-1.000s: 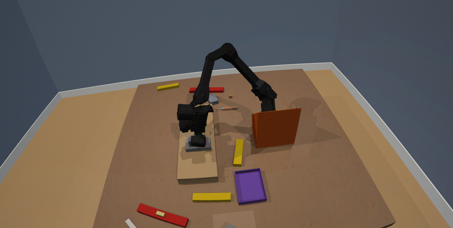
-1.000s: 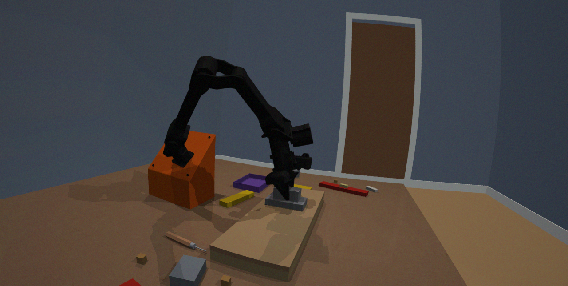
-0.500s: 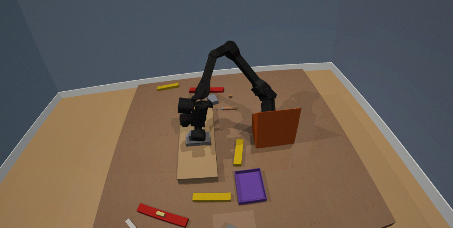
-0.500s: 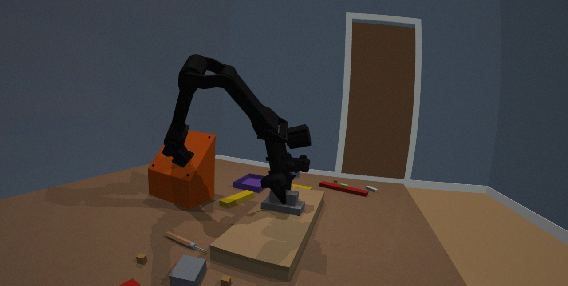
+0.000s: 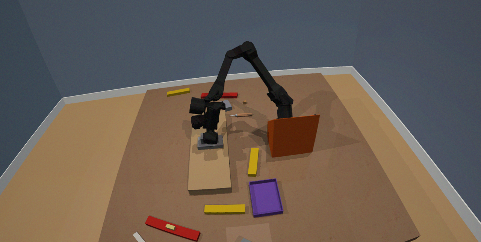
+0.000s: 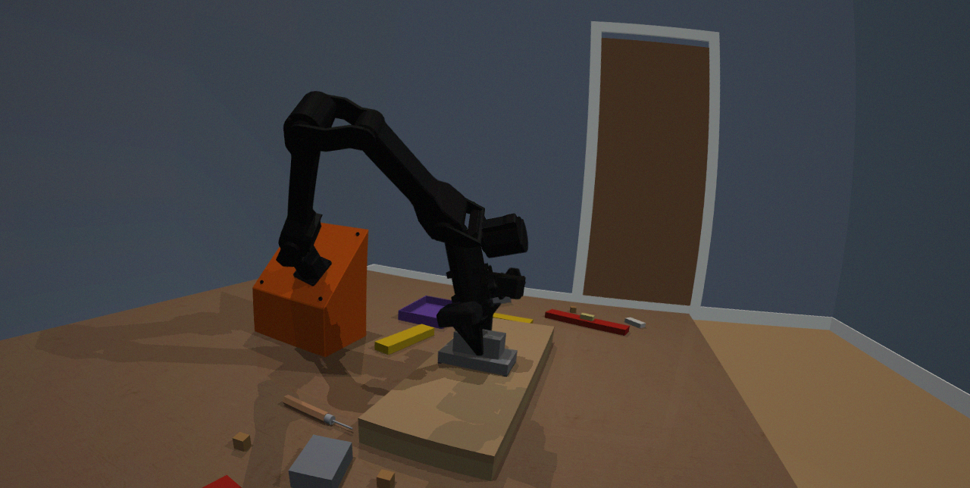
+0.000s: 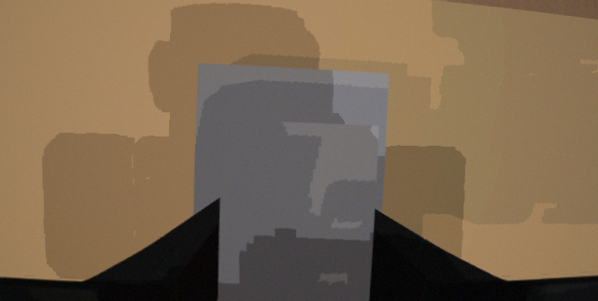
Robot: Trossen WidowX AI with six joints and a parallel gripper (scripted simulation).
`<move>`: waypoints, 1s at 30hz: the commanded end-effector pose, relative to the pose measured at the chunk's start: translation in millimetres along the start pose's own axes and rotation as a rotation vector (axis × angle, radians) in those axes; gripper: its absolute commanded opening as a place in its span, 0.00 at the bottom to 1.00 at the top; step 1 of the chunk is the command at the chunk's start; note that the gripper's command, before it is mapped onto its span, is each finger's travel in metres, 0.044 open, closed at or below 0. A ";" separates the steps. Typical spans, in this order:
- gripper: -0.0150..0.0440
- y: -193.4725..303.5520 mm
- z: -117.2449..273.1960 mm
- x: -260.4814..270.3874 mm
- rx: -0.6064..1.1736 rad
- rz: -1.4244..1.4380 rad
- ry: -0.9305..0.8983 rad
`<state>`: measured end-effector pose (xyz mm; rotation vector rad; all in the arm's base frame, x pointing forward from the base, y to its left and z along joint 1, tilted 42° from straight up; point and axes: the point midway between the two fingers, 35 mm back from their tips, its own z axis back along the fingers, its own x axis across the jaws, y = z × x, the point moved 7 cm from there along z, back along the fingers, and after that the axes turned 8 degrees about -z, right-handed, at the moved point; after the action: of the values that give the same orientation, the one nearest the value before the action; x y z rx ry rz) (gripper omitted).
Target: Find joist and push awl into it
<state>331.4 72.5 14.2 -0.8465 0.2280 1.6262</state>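
Note:
The grey stud finder (image 5: 218, 144) (image 6: 485, 361) (image 7: 262, 170) is low over or on the floor panel (image 5: 209, 174) (image 6: 431, 414) (image 7: 93, 86), around its middle; a gap beneath it cannot be told. My gripper (image 5: 211, 139) (image 6: 474, 342) (image 7: 291, 208) is shut on the stud finder's raised block. No lit lamp shows on it. The awl (image 5: 242, 115) (image 6: 310, 409), with a wooden handle and metal tip, lies on the table beside the panel's far end in the top view. The purple tray (image 5: 265, 197) (image 6: 414, 314) has nothing in it. The joist is hidden.
An orange block (image 5: 294, 136) (image 6: 345, 301) stands by the arm's base. A yellow bar (image 5: 253, 161) (image 6: 405, 338) lies between panel and tray, another yellow bar (image 5: 224, 209) near the panel's near end. A grey block (image 5: 227, 105) (image 6: 320, 461) is near the awl. Red bars (image 5: 172, 228) (image 5: 232, 95) lie farther out.

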 end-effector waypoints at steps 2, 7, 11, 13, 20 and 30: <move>0.25 -0.8 -0.3 -11.2 0.001 0.001 0.002; 0.25 -2.5 -0.4 -22.9 0.001 0.001 0.002; 0.25 -3.9 -0.4 -32.3 0.001 0.002 0.002; 0.25 -4.6 -0.4 -37.0 0.001 0.002 0.003; 0.25 -7.0 -0.4 -53.4 0.001 0.002 0.003; 0.25 -10.4 -0.3 -76.8 0.001 0.002 0.004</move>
<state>340.8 20.9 61.2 -0.8492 0.2303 1.6276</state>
